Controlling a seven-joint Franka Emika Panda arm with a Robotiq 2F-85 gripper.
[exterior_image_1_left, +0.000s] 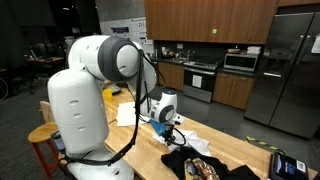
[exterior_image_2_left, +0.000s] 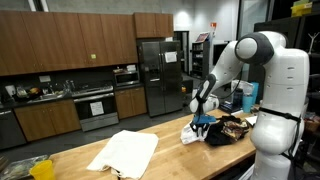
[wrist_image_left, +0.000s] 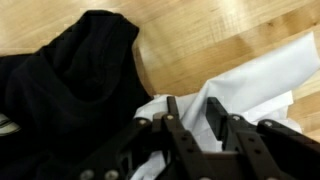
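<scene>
In the wrist view my gripper (wrist_image_left: 193, 105) has its two black fingers partly open and closing on a fold of a white cloth (wrist_image_left: 250, 75) between them. A black garment (wrist_image_left: 80, 70) lies bunched right beside it on the wooden table (wrist_image_left: 200, 40). In both exterior views the gripper (exterior_image_1_left: 168, 128) (exterior_image_2_left: 201, 122) points down at the table top. It is at the edge of the black garment (exterior_image_1_left: 185, 160) (exterior_image_2_left: 222, 135). The small white cloth (exterior_image_2_left: 190, 137) shows under it.
A large cream cloth (exterior_image_2_left: 125, 152) (exterior_image_1_left: 125, 112) lies spread further along the table. A patterned item (exterior_image_1_left: 205, 168) rests on the black garment. A dark device (exterior_image_1_left: 285, 163) sits at a table end, and a wooden stool (exterior_image_1_left: 45, 140) stands by the robot base. A fridge (exterior_image_2_left: 150, 70) and kitchen cabinets stand behind.
</scene>
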